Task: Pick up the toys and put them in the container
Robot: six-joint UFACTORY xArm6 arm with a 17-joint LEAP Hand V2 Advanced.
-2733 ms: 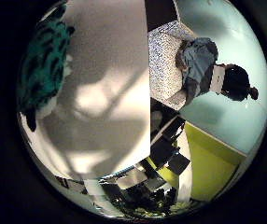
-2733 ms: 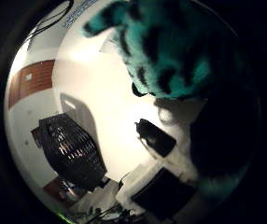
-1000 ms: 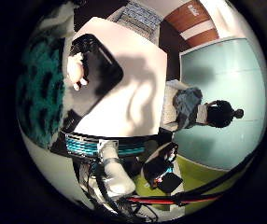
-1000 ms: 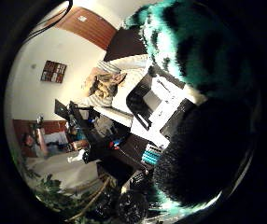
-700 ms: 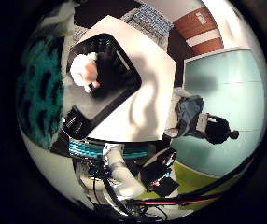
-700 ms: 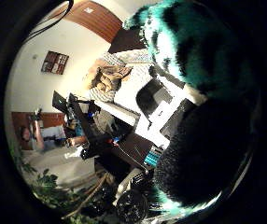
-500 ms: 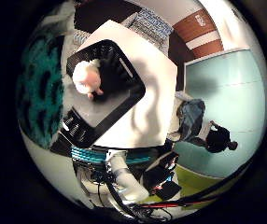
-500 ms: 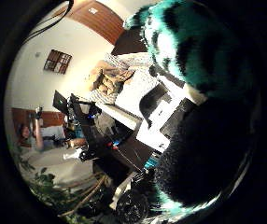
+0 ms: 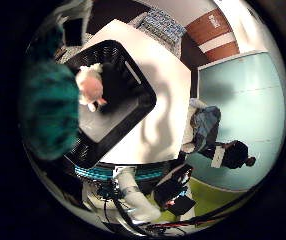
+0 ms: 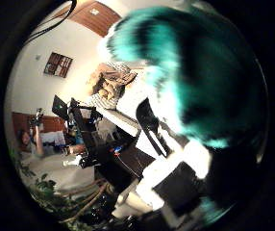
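Two toys show here: a teal plush with dark blotches (image 10: 200, 82), pressed so close to the palm that it fills much of the thumb-side view, and a small pale pink-and-white soft toy (image 9: 90, 87) lying inside the black container (image 9: 138, 107). One container only, a slatted black basket with a light floor, standing on the white counter (image 9: 165, 125). The teal plush hangs above the near edge of that basket, partly over its opening as far as the little-finger-side view lets me judge.

It looks light, furry and thoroughly squashy, so it should tolerate a firm squeeze and a drop without harm; the fur may slide a little, and a limp body tends to sag, so the thick middle of the body is the sensible place to hold, not a limb. The pale toy seems equally soft and light.

Whether the robot hand is clenched around the plush or slack I cannot tell; its fingers are not distinguishable in either view, though the plush stays tight against the palm.
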